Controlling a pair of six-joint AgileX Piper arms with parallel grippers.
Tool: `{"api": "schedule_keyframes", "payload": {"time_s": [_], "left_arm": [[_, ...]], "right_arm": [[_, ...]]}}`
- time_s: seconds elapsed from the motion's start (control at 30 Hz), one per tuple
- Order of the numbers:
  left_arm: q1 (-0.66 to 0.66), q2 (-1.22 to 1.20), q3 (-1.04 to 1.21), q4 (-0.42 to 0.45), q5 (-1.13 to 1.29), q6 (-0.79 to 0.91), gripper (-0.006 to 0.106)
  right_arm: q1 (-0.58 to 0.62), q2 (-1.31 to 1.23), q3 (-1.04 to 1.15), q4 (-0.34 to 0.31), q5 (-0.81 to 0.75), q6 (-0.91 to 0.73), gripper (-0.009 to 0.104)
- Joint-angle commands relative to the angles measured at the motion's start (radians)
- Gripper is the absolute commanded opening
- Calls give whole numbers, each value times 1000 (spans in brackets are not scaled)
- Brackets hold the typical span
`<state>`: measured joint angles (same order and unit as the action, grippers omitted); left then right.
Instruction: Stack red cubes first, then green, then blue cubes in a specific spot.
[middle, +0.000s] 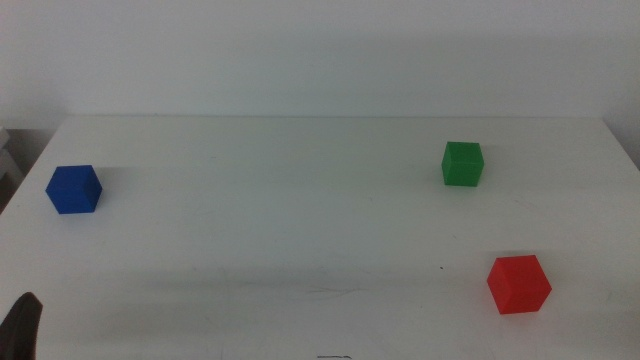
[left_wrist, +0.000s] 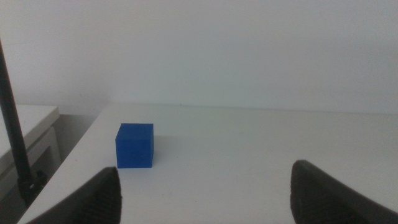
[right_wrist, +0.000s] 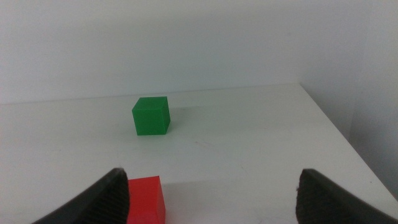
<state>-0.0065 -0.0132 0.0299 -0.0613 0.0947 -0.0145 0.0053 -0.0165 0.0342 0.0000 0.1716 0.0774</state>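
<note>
Three cubes rest apart on the white table. The red cube (middle: 519, 284) sits near the front right, the green cube (middle: 462, 163) lies behind it, and the blue cube (middle: 74, 189) is at the far left. My left gripper (left_wrist: 205, 186) is open and hovers at the front left, well short of the blue cube (left_wrist: 135, 145); only a dark tip (middle: 22, 325) of it shows in the middle view. My right gripper (right_wrist: 211, 193) is open, out of the middle view, with the red cube (right_wrist: 145, 199) just inside one jaw and the green cube (right_wrist: 151, 116) farther ahead.
The white tabletop (middle: 300, 220) ends at a pale wall behind. A dark vertical pole (left_wrist: 13, 134) and a low white surface (left_wrist: 28, 127) stand off the table's left edge. The table's right edge (right_wrist: 339, 130) runs well to the right of the green cube.
</note>
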Motion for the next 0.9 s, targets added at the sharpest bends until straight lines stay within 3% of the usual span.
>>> {"api": "schedule_keyframes", "payload": {"time_s": [0.0,0.3,0.6,0.87], "left_arm": [[-2,-20,-3,-4,-82,-9,92],[-2,-20,-3,-4,-82,-9,92],[-2,-20,-3,-4,-82,-9,92],[-2,-20,-3,-4,-82,-9,92]], "right_arm": [[-1,-15,-23,-9,-82,-10,94],[-1,184,-208,11,55,-25,94],[-1,728,-754,59,652,-43,94],[-1,942,-895,63,695,-42,94]]}}
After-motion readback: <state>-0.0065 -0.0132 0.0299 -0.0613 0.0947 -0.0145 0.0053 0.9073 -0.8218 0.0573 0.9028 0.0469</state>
